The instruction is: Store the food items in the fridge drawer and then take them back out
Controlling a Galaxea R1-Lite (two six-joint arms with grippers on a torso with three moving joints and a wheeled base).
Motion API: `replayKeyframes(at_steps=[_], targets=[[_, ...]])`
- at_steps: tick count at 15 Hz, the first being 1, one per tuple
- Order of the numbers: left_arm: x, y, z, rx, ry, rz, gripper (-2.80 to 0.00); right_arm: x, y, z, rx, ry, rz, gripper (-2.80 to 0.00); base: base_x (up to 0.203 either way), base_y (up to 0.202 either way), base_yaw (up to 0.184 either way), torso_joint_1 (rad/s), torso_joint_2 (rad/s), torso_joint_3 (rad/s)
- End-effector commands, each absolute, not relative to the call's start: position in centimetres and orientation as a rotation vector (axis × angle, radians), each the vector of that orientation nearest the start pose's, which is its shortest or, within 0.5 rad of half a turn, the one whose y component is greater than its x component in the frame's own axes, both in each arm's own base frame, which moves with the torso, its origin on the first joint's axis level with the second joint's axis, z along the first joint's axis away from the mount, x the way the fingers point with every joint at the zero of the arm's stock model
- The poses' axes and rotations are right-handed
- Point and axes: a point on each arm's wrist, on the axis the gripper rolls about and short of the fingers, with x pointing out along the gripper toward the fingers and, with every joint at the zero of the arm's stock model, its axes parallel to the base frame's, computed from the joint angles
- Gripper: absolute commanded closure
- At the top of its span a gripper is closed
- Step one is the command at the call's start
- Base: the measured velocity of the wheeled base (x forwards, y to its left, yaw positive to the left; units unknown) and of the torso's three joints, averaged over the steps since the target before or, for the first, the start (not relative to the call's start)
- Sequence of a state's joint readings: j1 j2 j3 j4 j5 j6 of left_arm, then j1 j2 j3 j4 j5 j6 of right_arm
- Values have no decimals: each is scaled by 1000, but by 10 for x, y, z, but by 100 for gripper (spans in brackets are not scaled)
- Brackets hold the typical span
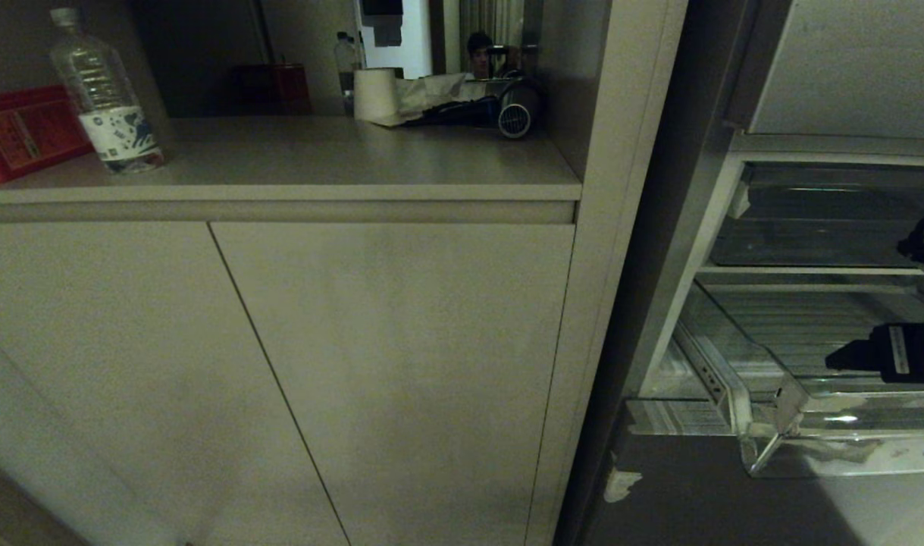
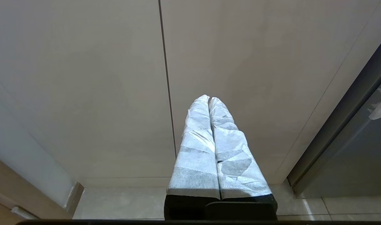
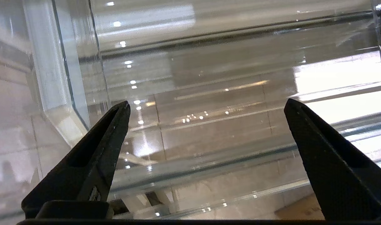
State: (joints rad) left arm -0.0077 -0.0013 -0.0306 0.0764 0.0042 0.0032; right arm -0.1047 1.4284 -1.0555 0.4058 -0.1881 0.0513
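Clear fridge drawer (image 1: 780,409) pulled out; right hand (image 3: 206,107) spread above floor

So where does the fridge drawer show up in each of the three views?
Head view: the fridge drawer sits at the right edge, pulled out, with the right gripper reaching over it.
Left wrist view: not in it; only cabinet doors, floor, the fridge's lower front and the shut left gripper.
Right wrist view: the drawer's clear wall and floor fill the picture behind the open fingers.
Shared landmark: the drawer's thick clear corner.
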Motion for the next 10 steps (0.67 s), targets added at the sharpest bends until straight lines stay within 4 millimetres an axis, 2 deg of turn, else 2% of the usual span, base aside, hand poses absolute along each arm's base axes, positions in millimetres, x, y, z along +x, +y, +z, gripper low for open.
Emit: replayKeyframes(at_steps=[1, 10], targets=[[-25, 0, 76, 3, 46, -3, 0, 209, -27, 234, 18, 792, -301, -280, 0, 0, 0, 0, 0, 0], [-25, 0, 76, 3, 46, -3, 0, 172, -24, 240, 8, 835, -293, -280, 0, 0, 0, 0, 0, 0]])
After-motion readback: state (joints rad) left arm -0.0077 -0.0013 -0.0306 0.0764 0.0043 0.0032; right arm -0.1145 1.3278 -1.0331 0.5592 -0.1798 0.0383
